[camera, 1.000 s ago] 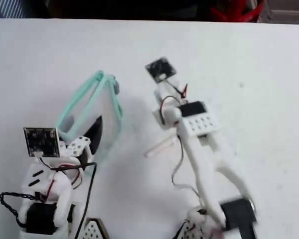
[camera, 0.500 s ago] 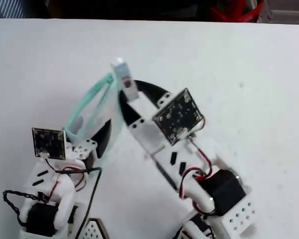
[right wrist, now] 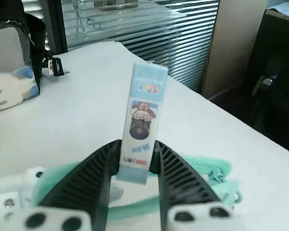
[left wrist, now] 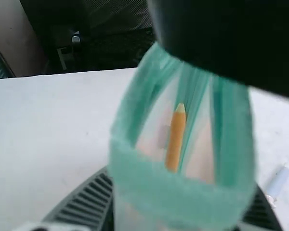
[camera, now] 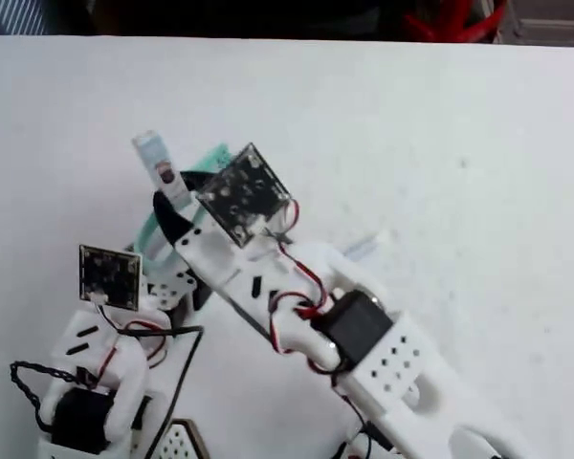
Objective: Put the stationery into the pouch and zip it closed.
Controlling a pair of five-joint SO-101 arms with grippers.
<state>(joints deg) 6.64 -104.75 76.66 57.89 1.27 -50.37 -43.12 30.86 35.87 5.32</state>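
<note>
The teal-edged clear pouch (left wrist: 135, 159) stands open, its near rim pinched in my left gripper (left wrist: 178, 214). An orange pencil (left wrist: 175, 137) lies inside it. In the high view the pouch (camera: 151, 229) is mostly hidden under the right arm, with my left gripper (camera: 179, 277) at its near end. My right gripper (right wrist: 137, 161) is shut on a small white-and-blue eraser (right wrist: 142, 120) held upright, with the pouch (right wrist: 202, 185) just below and beyond. From above, the eraser (camera: 158, 158) sticks out past the right gripper (camera: 175, 203) at the pouch's far end.
A pale blue pen (camera: 364, 247) lies loose on the white table (camera: 459, 143) to the right of the right arm, also seen as the pen (left wrist: 279, 178) beside the pouch. Bags (right wrist: 14, 62) sit at the far side of the same table.
The right arm swung left from the table's middle, carrying the eraser across to the pouch's far left end. The pouch tilted slightly; the left arm barely moved.
</note>
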